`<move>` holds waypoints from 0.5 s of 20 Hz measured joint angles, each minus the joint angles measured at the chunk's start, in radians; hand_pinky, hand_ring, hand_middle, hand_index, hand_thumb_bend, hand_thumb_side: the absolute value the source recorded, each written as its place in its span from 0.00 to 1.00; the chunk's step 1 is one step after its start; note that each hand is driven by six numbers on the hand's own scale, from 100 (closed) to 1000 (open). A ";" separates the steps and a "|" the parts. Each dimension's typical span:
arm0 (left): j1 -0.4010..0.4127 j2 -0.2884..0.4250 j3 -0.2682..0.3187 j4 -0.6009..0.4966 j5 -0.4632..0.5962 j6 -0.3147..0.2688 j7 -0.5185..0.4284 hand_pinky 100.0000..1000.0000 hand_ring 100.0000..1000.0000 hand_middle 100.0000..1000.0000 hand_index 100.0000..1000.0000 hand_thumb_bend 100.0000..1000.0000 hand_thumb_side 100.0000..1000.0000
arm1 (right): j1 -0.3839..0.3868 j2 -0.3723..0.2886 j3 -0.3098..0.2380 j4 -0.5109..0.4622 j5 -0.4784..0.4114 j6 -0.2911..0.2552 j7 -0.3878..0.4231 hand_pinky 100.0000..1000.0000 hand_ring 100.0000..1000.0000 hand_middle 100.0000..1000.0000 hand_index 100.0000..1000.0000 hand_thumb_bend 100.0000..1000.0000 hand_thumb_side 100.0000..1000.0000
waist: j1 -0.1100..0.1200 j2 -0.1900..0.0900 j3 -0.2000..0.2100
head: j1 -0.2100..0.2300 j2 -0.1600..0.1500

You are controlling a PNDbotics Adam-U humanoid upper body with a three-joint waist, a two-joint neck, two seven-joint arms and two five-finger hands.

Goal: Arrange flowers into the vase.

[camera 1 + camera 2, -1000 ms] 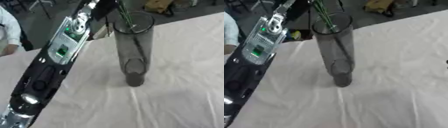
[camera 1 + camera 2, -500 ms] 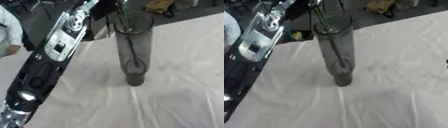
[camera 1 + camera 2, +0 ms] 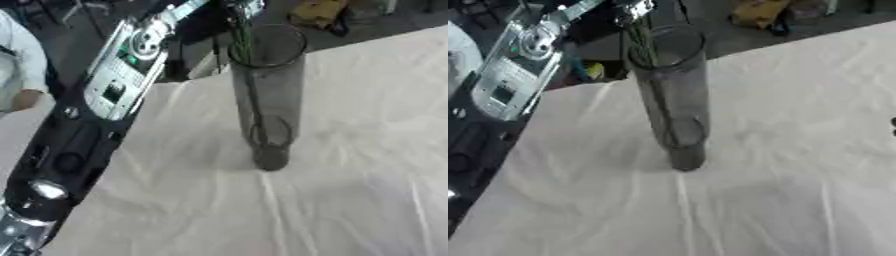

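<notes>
Across the whole frame lies the white wrinkled tablecloth [image 3: 332,200] covering the table, dark floor clutter beyond its far edge. Next biggest: the robot's left arm [image 3: 96,115], black with silver panels, running from the lower left corner up to the top centre, above the vase mouth. Compared with a second ago the arm has barely moved, forearm panel at about the same place in view, so the reach over the vase looks about the same. Tall smoky-grey clear glass cylinder vase [image 3: 267,95] stands upright near the cloth's far edge, unmoved across the frames. Inside it, thin green flower stems [image 3: 248,75] run from above the rim down to near the base; they seem lower than before, but hard to be sure. Left hand [image 3: 633,7] shows only as a silver bit at the top edge just over the stems; cannot tell whether its fingers grip the stems or have let go. Blooms are out of view. Judgement: insertion is mostly done, arm withdrawal likely remains. Right hand: only a dark speck at the right edge, state cannot be told.
</notes>
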 measured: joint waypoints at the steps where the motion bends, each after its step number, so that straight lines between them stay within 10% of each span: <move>1: 0.000 0.002 0.000 0.000 0.000 0.002 -0.014 0.88 0.89 0.93 1.00 0.27 1.00 | 0.000 0.000 0.000 0.000 0.000 0.000 0.000 0.65 0.49 0.45 0.74 0.00 1.00 | 0.000 0.000 0.000 | 0.000 0.000; 4: 0.000 0.004 0.000 -0.003 0.006 0.010 -0.054 0.87 0.89 0.93 1.00 0.64 1.00 | 0.000 0.000 -0.001 0.000 -0.001 0.000 0.000 0.65 0.49 0.45 0.74 0.00 1.00 | 0.000 0.000 0.000 | 0.000 0.000; 10: 0.000 0.005 0.026 -0.032 0.019 0.038 -0.132 0.88 0.89 0.93 1.00 0.71 1.00 | 0.000 0.000 -0.003 0.000 -0.004 0.000 0.000 0.65 0.49 0.45 0.74 0.00 1.00 | 0.000 0.000 0.001 | 0.000 0.000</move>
